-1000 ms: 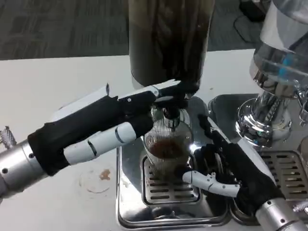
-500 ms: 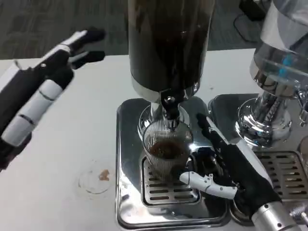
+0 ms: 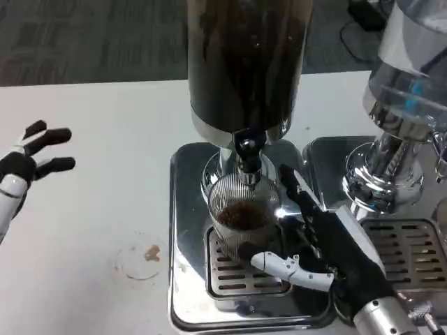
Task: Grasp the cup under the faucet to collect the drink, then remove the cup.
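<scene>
Nearest the camera, the right robot hand (image 3: 328,255) is open beside the ribbed glass cup (image 3: 241,220) at the cup's right side, with a white finger extended across the cup's lower front and dark fingers reaching up along its right flank; the cup is judged to be not yet held. The cup itself stands on the slotted drip tray (image 3: 241,276), directly below the faucet (image 3: 246,157), and a brown drink can be seen pooled inside it. To the left of the cup, a pale brown stain (image 3: 150,253) is marked on the white worktop (image 3: 105,202). Farther to the left of the cup, the left robot hand (image 3: 24,171) is seen at the picture's edge with its fingers spread apart and nothing held; within the last second it has been drawn away from the faucet lever, where it had been resting, and carried well clear of the cup. From this withdrawal it may be judged that the filling has been ended and that only the grasping and removal of the cup remain. Behind the cup, the dark dispenser tank (image 3: 244,63) rises above the faucet, and to the cup's far right a second, chrome dispenser (image 3: 401,105) is set.
</scene>
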